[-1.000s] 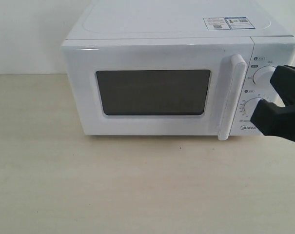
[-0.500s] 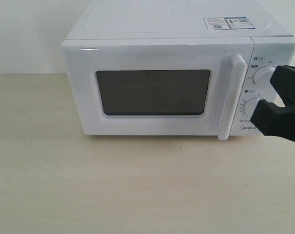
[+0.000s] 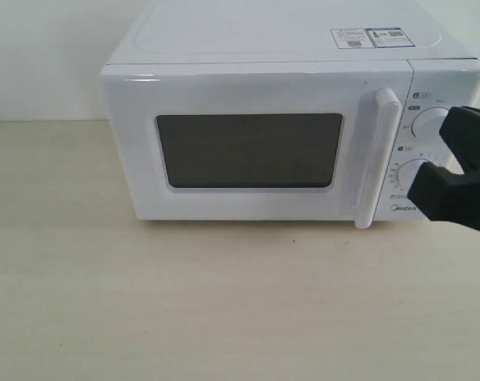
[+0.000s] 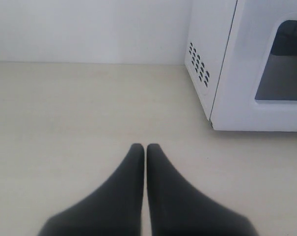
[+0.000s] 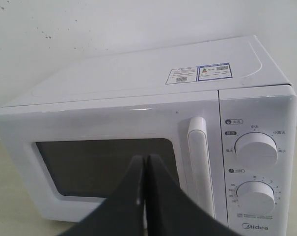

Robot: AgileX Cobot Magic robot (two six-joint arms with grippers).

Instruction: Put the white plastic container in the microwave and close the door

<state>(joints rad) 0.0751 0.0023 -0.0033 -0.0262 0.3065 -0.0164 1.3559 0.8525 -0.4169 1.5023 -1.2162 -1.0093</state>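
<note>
The white microwave (image 3: 287, 48) stands on the table with its door (image 3: 255, 91) shut flat against the front. Its dark window (image 3: 249, 150) shows nothing of the inside. The white plastic container is out of view. My right gripper (image 3: 446, 171) hangs shut and empty in front of the two dials, right of the bar handle (image 3: 378, 159). In the right wrist view its gripper (image 5: 146, 157) points at the door (image 5: 114, 118). My left gripper (image 4: 145, 146) is shut and empty above the bare table, left of the microwave (image 4: 236, 73).
The pale wooden table (image 3: 224, 302) stretches in front of and left of the microwave. A white wall (image 3: 41, 55) rises behind. Vent holes (image 4: 199, 64) mark the microwave's left side. Two round dials (image 5: 256, 150) sit right of the handle (image 5: 200, 162).
</note>
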